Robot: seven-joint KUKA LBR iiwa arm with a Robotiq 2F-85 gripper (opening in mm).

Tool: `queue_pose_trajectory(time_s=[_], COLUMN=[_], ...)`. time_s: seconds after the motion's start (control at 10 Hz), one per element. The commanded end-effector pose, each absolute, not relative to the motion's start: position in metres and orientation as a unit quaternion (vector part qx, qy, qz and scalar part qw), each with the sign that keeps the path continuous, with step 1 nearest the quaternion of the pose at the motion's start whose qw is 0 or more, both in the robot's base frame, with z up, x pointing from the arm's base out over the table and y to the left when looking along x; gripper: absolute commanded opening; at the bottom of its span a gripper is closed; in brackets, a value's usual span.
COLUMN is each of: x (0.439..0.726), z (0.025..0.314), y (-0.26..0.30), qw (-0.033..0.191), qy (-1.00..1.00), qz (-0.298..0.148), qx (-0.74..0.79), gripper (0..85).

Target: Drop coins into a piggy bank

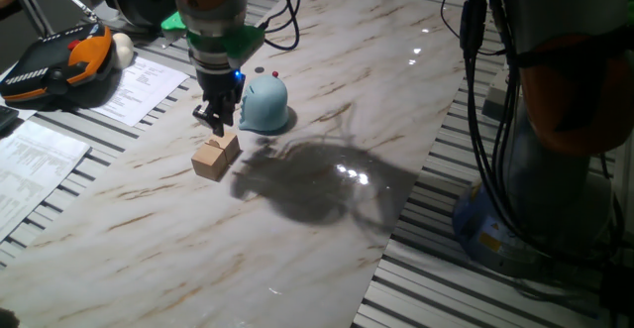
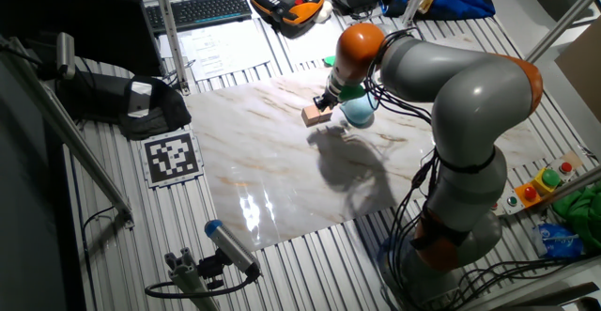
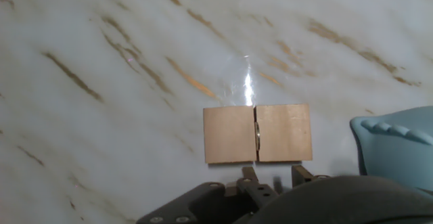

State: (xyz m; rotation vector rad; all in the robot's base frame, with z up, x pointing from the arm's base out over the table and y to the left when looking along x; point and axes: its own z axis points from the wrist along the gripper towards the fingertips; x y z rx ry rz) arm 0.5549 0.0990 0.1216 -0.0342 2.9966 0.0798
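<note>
Here a coin (image 3: pixel 257 135) is seen standing on edge in the crack between two wooden cubes (image 3: pixel 257 133), right under the gripper (image 3: pixel 270 176). The thin fingers are slightly apart, with nothing held. The piggy bank (image 1: pixel 264 103) sits just beside.

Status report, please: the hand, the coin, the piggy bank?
Hand above wooden cubes, partly open. Coin on edge between cubes. Piggy bank beside hand. Nothing between.
</note>
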Motion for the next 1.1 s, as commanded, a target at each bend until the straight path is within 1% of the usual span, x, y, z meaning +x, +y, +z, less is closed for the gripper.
queue_pose_trajectory(time_s=[0.0,0.3,0.6,1.0], x=[0.5559,0.5585,0.5587,0.5574], z=[0.1174,0.1096,0.1100,0.1115], y=[0.1005,0.1026,0.1025,0.1037], qw=[0.073,0.078,0.079,0.083], qy=[0.997,0.996,0.996,0.996], qz=[0.030,0.029,0.027,0.007], qx=[-0.013,-0.017,-0.017,-0.023], gripper=[34.0,34.0,34.0,34.0])
